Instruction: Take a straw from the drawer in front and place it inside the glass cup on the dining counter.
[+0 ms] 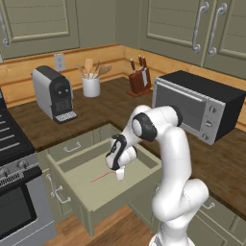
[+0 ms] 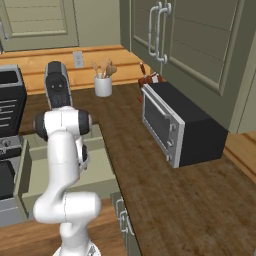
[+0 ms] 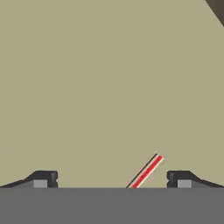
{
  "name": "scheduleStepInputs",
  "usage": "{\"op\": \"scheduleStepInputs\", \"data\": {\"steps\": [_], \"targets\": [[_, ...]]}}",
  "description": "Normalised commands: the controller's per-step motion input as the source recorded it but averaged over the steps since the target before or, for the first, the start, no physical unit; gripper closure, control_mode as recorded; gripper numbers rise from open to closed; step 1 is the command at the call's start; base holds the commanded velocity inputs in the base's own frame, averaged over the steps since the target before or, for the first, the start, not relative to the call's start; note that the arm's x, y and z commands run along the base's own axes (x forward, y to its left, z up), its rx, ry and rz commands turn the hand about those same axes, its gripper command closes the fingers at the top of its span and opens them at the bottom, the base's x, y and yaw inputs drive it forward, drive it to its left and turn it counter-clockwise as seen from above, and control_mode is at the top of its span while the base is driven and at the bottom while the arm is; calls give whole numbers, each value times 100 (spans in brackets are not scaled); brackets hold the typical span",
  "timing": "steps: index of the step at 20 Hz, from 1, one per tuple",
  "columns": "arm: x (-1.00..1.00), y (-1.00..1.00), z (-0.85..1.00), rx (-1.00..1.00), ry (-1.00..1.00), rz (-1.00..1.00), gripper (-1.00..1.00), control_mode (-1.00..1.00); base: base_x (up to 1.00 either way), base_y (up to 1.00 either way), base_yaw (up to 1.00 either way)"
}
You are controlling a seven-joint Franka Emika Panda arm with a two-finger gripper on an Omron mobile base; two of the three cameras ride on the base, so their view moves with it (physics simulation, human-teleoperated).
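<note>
one red straw (image 3: 146,171) lies in the one pulled-out drawer (image 1: 103,196), between the spread-apart end effector (image 3: 112,179) fingertips.

The drawer (image 1: 103,190) stands pulled out below the worktop, its pale greenish-beige floor carrying one thing — the thin red straw (image 1: 102,178), lying flat near the middle. In the hand view the straw (image 3: 146,171) slants across the same bare floor. The dark wood worktop (image 1: 115,103) bears a coffee machine (image 1: 54,93), a white utensil crock (image 1: 91,86), a knife block (image 1: 140,80) and a toaster oven (image 1: 202,105).
</note>
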Motion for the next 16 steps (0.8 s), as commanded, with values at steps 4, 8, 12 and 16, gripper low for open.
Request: {"op": "scheduleStepInputs", "data": {"steps": [4,8,12,16], "targets": [[-1,9,-51,-10,-11,-20,-100,-100,0,0,0],[-1,37,-51,-8,-5,-22,-100,-100,0,0,0],[-29,51,-13,0,-6,-23,-100,-100,0,0,0],[-31,67,0,0,-10,-22,-100,-100,0,0,0]]}}
